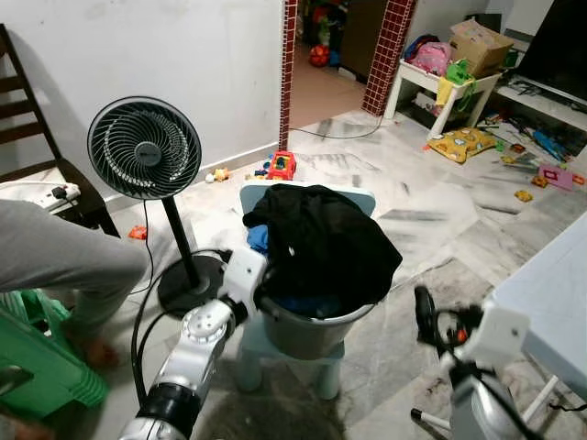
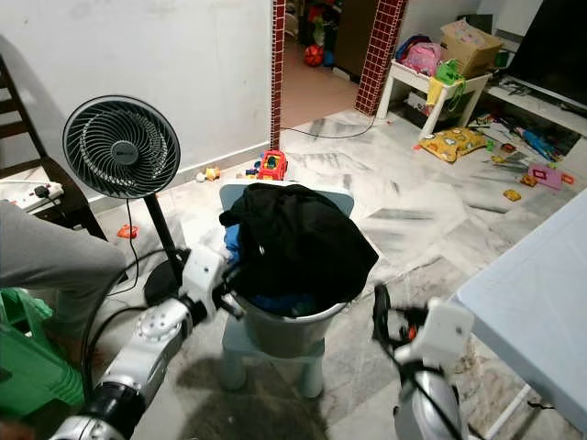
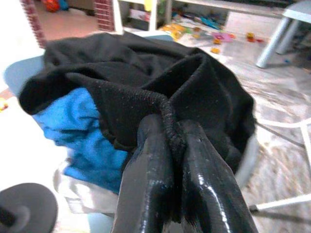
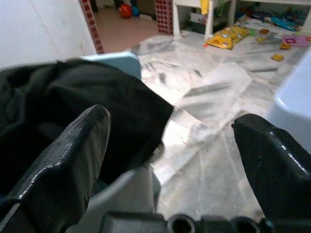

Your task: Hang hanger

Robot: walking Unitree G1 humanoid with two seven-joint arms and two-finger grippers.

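A grey basket [image 1: 312,335] is set on a pale blue stool [image 1: 326,371], heaped with a black garment [image 1: 321,243] over blue cloth [image 3: 73,126]. The left gripper [image 3: 167,131] is held at the basket's left rim, its fingers [image 3: 146,165] pressed together on a bunched fold of the black garment — the ribbed edge is pinched between them. The right gripper [image 4: 170,145] is held to the right of the basket, apart from it, its fingers [image 4: 73,150] spread wide with nothing between them. No hanger can be made out among the clothes. A standing fan [image 1: 145,148] is seen left of the basket, and a person's leg [image 1: 55,252] in grey beside a green stool [image 1: 37,362]. Toys [image 1: 280,166] are scattered across the marble floor [image 1: 431,220] — a white table [image 1: 550,293] is at the right.
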